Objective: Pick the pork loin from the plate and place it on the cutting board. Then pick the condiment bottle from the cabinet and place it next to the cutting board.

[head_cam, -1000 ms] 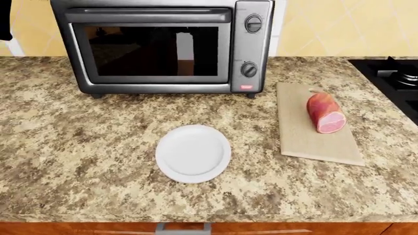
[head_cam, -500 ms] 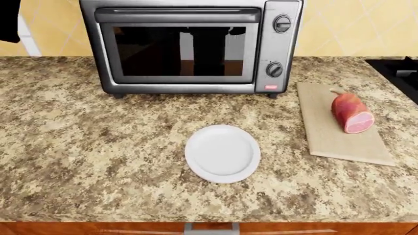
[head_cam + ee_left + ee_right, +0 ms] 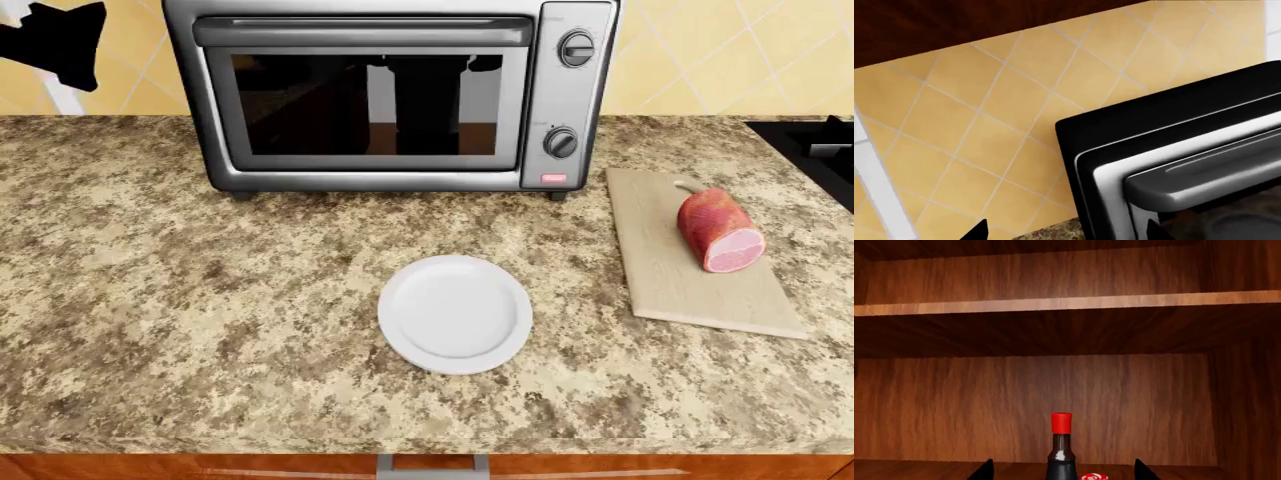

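The pork loin (image 3: 719, 230) lies on the cutting board (image 3: 694, 262), near its right edge; the plate (image 3: 455, 313) sits bare mid-counter. The right gripper (image 3: 1061, 474), fingers spread wide and empty, flanks the condiment bottle (image 3: 1061, 447) upright in the cabinet (image 3: 1067, 305). Left gripper (image 3: 1064, 236) open, empty.

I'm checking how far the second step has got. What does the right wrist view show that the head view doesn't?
Only the right wrist view shows the condiment bottle, upright on a shelf inside the wooden cabinet, with the right gripper fingertips spread either side of it, not touching.

Only the head view shows the pork loin lying on the cutting board, the bare plate, the toaster oven and the countertop.

The two views share nothing.
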